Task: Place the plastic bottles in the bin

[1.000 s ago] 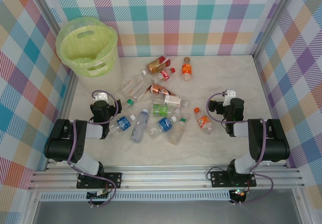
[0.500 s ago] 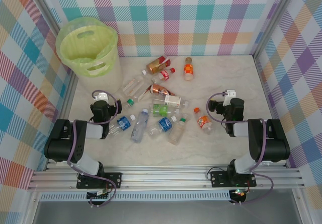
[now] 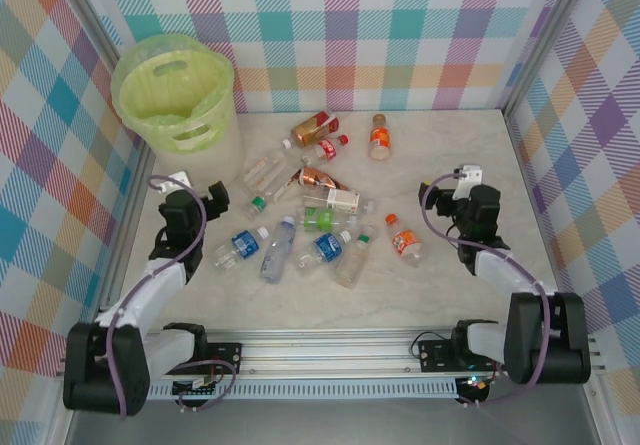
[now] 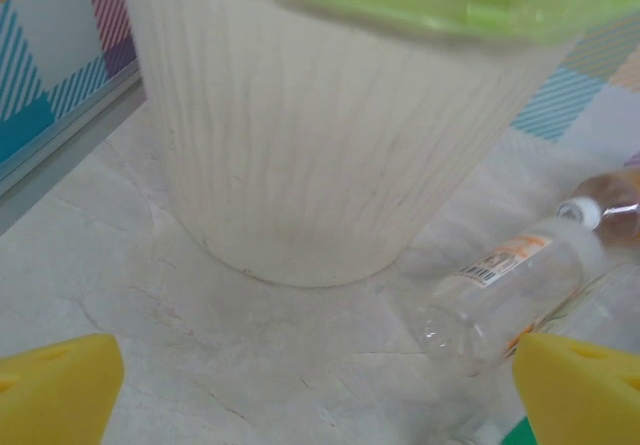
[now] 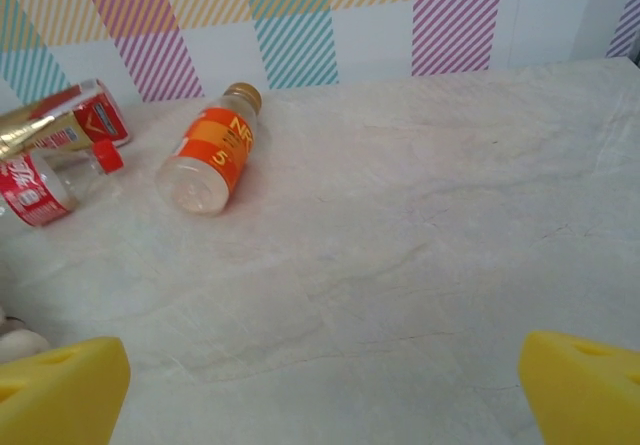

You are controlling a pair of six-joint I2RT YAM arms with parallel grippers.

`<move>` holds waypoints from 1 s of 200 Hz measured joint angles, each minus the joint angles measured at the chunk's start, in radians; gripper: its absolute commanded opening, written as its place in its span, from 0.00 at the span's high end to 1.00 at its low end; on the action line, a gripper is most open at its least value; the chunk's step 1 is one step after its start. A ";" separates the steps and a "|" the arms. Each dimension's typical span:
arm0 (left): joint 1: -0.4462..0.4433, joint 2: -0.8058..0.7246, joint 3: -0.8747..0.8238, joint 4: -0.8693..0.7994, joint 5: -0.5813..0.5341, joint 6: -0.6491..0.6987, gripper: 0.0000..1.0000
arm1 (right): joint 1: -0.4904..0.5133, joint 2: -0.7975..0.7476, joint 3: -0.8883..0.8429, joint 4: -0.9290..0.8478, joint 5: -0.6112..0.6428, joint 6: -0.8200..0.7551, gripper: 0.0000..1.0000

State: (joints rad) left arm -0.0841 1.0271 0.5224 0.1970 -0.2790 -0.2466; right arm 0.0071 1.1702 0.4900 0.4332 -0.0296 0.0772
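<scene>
The yellow-green bin (image 3: pixel 175 95) stands at the back left; its ribbed lower wall (image 4: pixel 330 135) rises just ahead in the left wrist view. Several plastic bottles lie mid-table: a clear one (image 3: pixel 263 172) (image 4: pixel 520 285), blue-labelled ones (image 3: pixel 243 244), a green-labelled one (image 3: pixel 322 218), a red-labelled one (image 3: pixel 325 149) (image 5: pixel 40 190) and orange-labelled ones (image 3: pixel 380 137) (image 5: pixel 213 150) (image 3: pixel 403 240). My left gripper (image 3: pixel 190 193) (image 4: pixel 320 395) is open over bare table in front of the bin. To the right of the bottles, my right gripper (image 3: pixel 462 197) (image 5: pixel 320 395) is open and empty.
Checked walls close in the table on the left, back and right, with a metal rail (image 3: pixel 330 350) along the near edge. A brown-and-red bottle (image 3: pixel 313 126) (image 5: pixel 60 120) lies near the back. Bare marble spreads across the right half (image 5: pixel 420 225).
Both arms have stretched out: the left gripper swung left toward the bin, the right gripper moved right and back. The back orange-labelled bottle has shifted slightly right.
</scene>
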 measured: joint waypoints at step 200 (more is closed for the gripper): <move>-0.001 -0.033 0.135 -0.566 0.406 -0.476 0.00 | 0.144 0.001 0.103 -0.879 -0.174 0.338 0.09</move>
State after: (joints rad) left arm -0.0853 0.9943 0.6571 -0.3687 0.1268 -0.7231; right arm 0.1509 1.1709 0.5926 -0.4458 -0.2039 0.4149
